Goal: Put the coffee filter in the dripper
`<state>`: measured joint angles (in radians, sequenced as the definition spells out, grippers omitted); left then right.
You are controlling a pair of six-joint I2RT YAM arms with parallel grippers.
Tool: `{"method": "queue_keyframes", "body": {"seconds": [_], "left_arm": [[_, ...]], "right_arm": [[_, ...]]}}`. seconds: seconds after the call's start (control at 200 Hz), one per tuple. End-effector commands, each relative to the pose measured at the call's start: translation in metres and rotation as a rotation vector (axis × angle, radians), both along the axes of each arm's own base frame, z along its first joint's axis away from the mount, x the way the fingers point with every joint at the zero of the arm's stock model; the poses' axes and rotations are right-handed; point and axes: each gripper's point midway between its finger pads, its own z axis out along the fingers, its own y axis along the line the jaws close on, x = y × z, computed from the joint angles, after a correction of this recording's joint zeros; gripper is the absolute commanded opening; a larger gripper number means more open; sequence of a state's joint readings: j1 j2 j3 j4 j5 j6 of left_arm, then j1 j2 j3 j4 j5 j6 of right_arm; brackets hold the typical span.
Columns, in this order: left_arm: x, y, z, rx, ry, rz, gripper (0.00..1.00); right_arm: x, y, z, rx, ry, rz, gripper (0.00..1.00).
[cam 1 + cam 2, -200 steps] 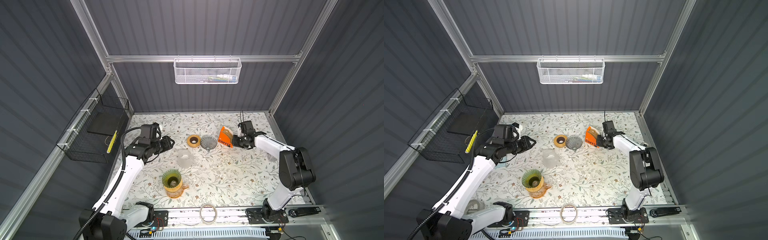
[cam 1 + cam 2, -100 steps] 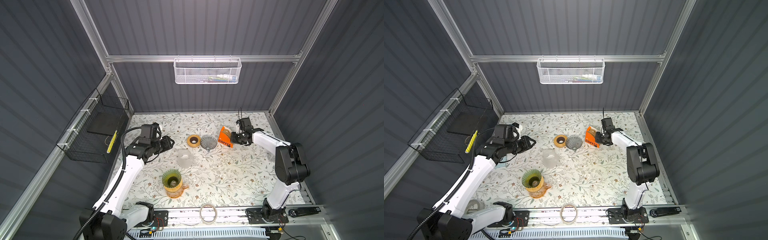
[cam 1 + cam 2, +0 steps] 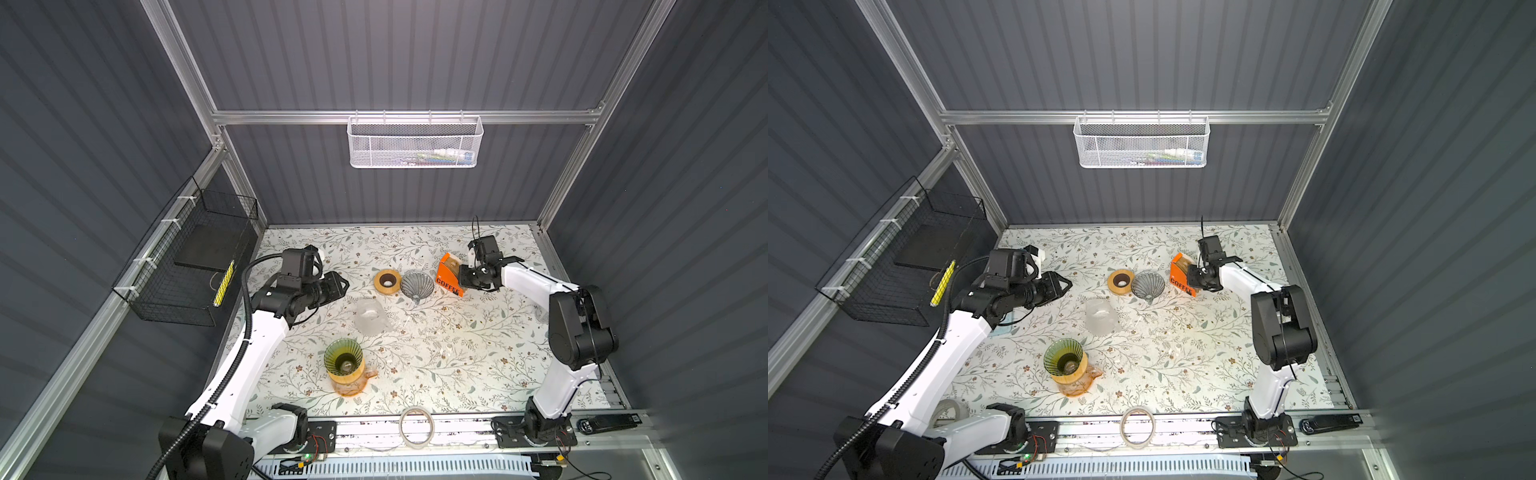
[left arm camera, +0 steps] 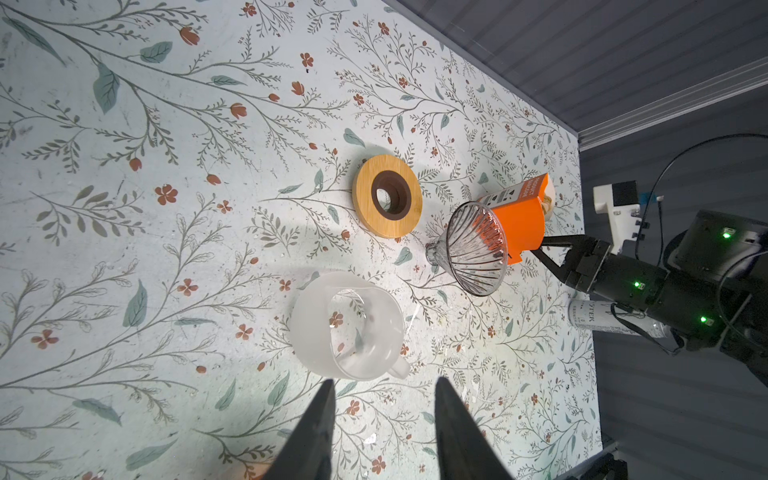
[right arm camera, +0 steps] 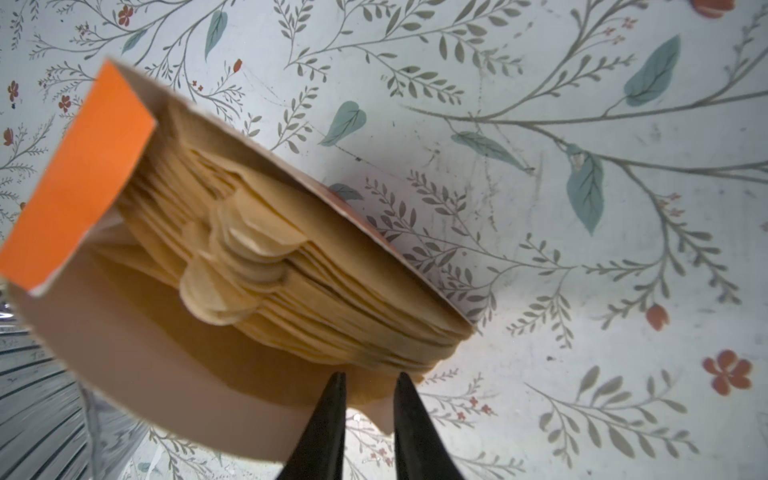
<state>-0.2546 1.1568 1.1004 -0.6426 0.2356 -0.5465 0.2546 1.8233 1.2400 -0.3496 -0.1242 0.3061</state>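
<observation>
I get two nearly matching top views looking steeply down from high overhead on the whole floral-patterned tabletop. My left wrist camera looks across it from farther off toward the orange cardboard filter box; my right wrist camera peers closely into it.

Wooden ring (flat), frosted jug

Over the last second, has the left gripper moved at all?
No. In a top view the left gripper sits at the same spot to the left of the wooden ring, with the same gap between them as before.
</observation>
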Motion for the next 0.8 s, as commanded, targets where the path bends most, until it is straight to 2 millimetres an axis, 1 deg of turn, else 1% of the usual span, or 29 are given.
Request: {"method": "queue_keyframes", "body": {"seconds": [0.0, 0.275, 0.305, 0.445, 0.64, 0.795], "left_arm": [[-0.001, 0.001, -0.004, 0.017, 0.009, -0.005, 0.41], [-0.003, 0.003, -0.003, 0.023, 0.001, -0.004, 0.41], [-0.003, 0.003, -0.002, 0.023, 0.000, -0.004, 0.41], [-0.004, 0.003, -0.004, 0.024, 0.002, -0.005, 0.41], [-0.005, 0.004, -0.005, 0.026, 0.004, -0.006, 0.41], [-0.007, 0.004, -0.004, 0.026, 0.002, -0.007, 0.41]], "right_arm": [[-0.002, 0.005, -0.004, -0.017, 0.018, 0.014, 0.24], [-0.005, 0.015, -0.003, -0.053, 0.010, 0.030, 0.24], [-0.010, 0.013, -0.006, -0.070, 0.033, 0.032, 0.24], [-0.015, 0.013, -0.010, -0.109, 0.046, 0.037, 0.22], [-0.015, 0.012, -0.013, -0.128, 0.052, 0.036, 0.20], [-0.011, 0.013, -0.014, -0.130, 0.052, 0.034, 0.19]]}}
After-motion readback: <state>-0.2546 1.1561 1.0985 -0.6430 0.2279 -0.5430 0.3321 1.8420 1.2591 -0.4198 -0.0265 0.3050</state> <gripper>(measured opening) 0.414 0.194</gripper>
